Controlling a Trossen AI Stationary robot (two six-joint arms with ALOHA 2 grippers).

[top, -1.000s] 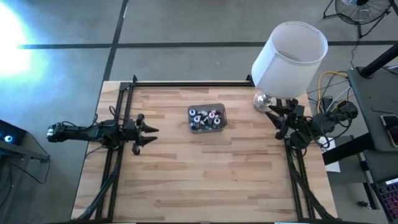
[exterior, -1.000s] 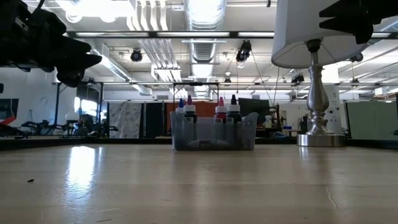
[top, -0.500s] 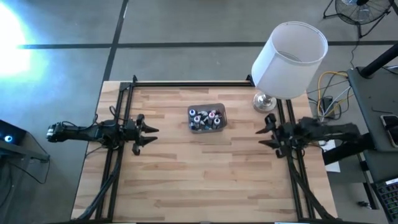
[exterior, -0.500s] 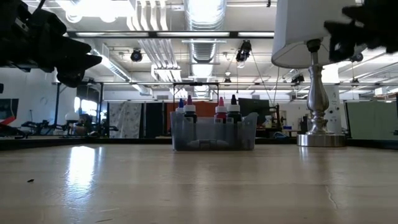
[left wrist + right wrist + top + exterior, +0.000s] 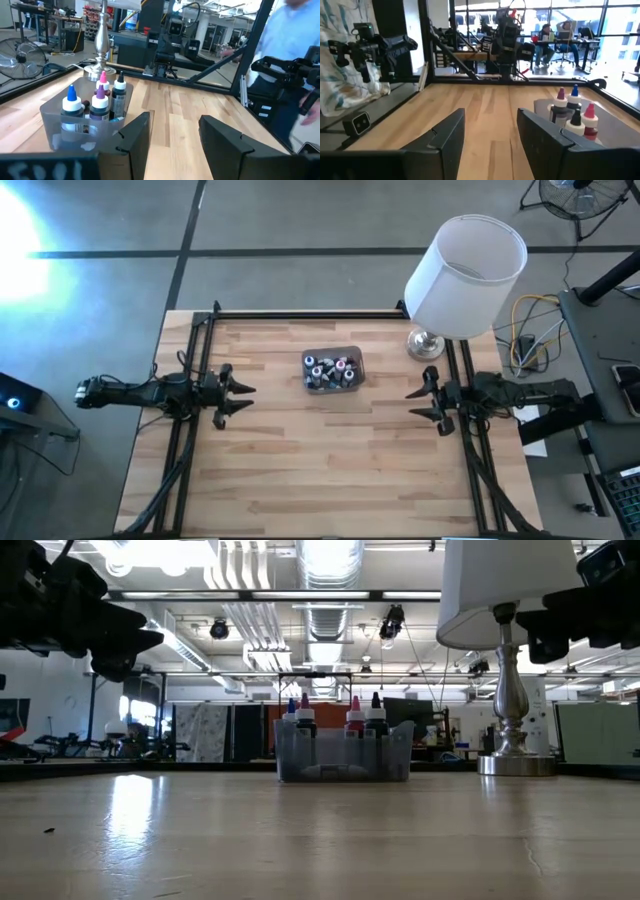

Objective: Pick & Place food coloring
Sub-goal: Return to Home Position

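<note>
Several small food coloring bottles (image 5: 330, 368) with blue, pink, purple and black caps stand upright in a grey translucent tub (image 5: 356, 358) at the table's far middle; they also show in the low view (image 5: 340, 718) and in both wrist views (image 5: 95, 100) (image 5: 572, 117). My left gripper (image 5: 246, 397) hovers open and level over the table's left side, pointing at the middle (image 5: 172, 122). My right gripper (image 5: 412, 406) hovers open and level over the right side, facing it (image 5: 490, 120). Both are well short of the tub and hold nothing.
A lamp with a white shade (image 5: 465, 275) stands on its silver base (image 5: 424, 343) at the far right corner, just beyond my right gripper. Black rails (image 5: 300, 315) frame the table. A person in a blue shirt (image 5: 290, 40) stands beyond the near edge.
My right gripper has swung away from the lamp base toward the table's near edge and sunk lower, turning until it points level toward the table's left. Its fingers stay apart. My left gripper and the tub have kept still.
</note>
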